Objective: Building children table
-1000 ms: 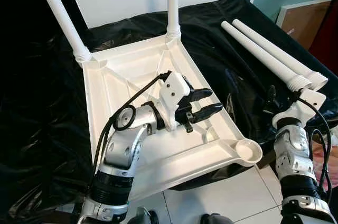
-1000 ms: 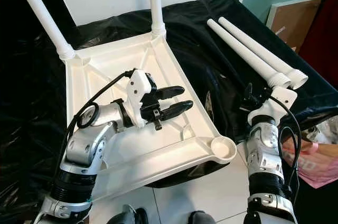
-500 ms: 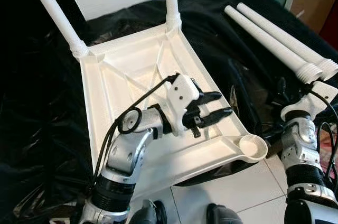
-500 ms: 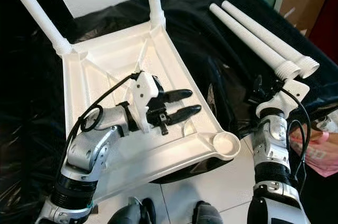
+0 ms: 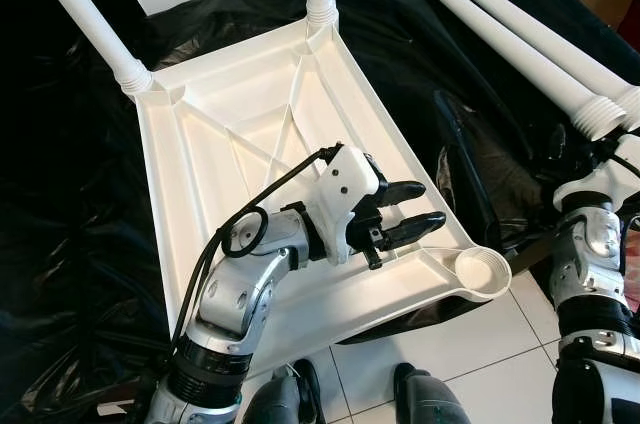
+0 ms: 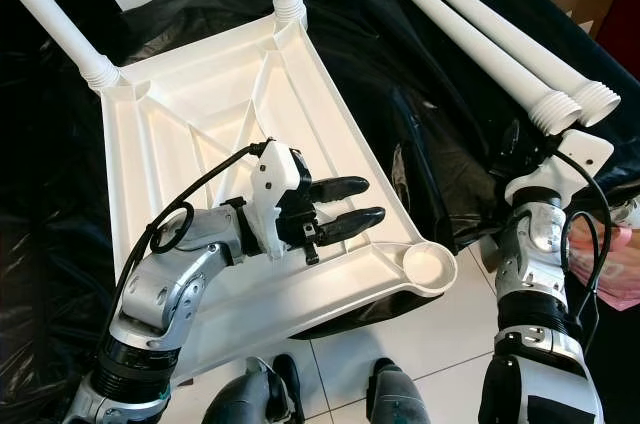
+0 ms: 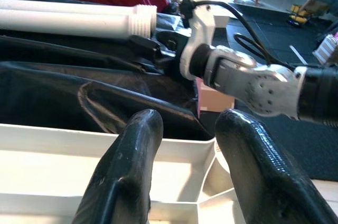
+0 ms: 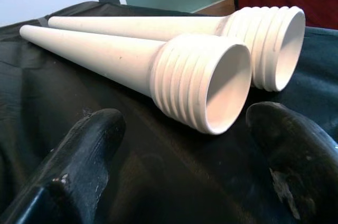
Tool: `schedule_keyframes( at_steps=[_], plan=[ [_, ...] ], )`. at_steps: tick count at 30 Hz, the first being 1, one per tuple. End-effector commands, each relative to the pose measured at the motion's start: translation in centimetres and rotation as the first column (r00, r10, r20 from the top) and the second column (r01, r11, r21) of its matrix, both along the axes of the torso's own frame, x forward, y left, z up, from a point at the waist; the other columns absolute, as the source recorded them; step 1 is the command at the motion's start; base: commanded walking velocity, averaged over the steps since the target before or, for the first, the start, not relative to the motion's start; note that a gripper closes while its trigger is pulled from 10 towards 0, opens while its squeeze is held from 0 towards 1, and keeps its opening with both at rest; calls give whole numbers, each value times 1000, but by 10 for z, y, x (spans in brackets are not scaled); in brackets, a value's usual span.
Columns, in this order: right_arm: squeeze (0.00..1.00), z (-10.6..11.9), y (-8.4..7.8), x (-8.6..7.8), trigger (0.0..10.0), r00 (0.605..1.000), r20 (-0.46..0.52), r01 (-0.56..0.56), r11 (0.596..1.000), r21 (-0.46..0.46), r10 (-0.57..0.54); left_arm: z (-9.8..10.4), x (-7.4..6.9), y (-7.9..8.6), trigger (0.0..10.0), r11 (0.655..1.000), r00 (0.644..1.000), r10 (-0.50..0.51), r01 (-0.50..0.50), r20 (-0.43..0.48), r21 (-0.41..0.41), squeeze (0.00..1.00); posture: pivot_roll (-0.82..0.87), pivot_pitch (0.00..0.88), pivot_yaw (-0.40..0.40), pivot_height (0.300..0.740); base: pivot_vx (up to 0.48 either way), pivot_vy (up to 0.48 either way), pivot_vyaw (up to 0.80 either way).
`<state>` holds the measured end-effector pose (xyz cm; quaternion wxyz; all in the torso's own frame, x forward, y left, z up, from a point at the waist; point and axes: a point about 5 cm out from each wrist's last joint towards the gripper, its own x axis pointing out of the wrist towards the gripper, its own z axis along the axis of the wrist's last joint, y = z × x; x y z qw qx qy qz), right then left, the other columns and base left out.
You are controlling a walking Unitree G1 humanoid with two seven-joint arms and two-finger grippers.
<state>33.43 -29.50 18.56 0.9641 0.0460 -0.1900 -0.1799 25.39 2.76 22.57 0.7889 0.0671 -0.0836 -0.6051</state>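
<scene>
The left gripper (image 5: 418, 210) reaches out from a bent silver elbow, its two black fingers spread with nothing between them, hovering over the near right side of the upturned white plastic table top (image 5: 215, 154). This ribbed moulded top lies underside up on crinkled glossy black plastic sheeting (image 5: 60, 194), with two white legs (image 5: 85, 19) screwed into its far corners and an empty round socket (image 5: 480, 269) at the near right corner. The right gripper (image 8: 195, 145), fingers wide apart, points at two loose tapered white legs (image 8: 158, 65). The right wrist view reveals their hollow threaded ends; the left wrist view shows the top's rim (image 7: 174, 147) just beyond the fingertips.
</scene>
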Motion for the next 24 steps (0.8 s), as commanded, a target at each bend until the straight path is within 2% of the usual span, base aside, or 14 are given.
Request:
schedule_keyframes(
  at_steps=[1, 4, 6, 10, 12, 24],
  plan=[
    [0, -4, 0, 2, 10000, 1000, -12, -21, 1000, 4, 21, -3, -5, 0, 10000, 1000, 1000, -24, 24, -17, 7, 0, -61, 286, 121, 740, 0, 0, 0],
    [0, 0, -1, 5, 10000, 999, -12, -40, 999, -1, 40, -3, -5, 0, 10000, 1000, 1000, -19, 19, -17, 10, 0, -60, 286, 122, 740, 0, 0, 0],
    [0, 4, -1, 12, 10000, 994, -30, -109, 994, -6, 109, -2, -5, 1, 10000, 1000, 1000, -15, 16, -18, 12, 0, -57, 287, 120, 740, 0, 0, 0],
    [0, 6, 1, 16, 10000, 986, -51, -157, 987, -16, 156, -1, -5, 2, 10000, 1000, 1000, -14, 14, -13, 16, 0, -53, 291, 120, 740, 0, 0, 0],
    [0, 6, 7, 21, 10000, 971, -77, -229, 973, -33, 226, -1, -6, 2, 10000, 1000, 1000, -13, 13, -22, 13, 0, -51, 289, 120, 740, 0, 0, 0],
    [0, 14, 13, 34, 10000, 936, -129, -337, 939, -65, 327, -1, -9, 2, 10000, 1000, 999, -16, 17, -32, 8, 0, -39, 292, 113, 740, 0, 0, 0]
  ],
)
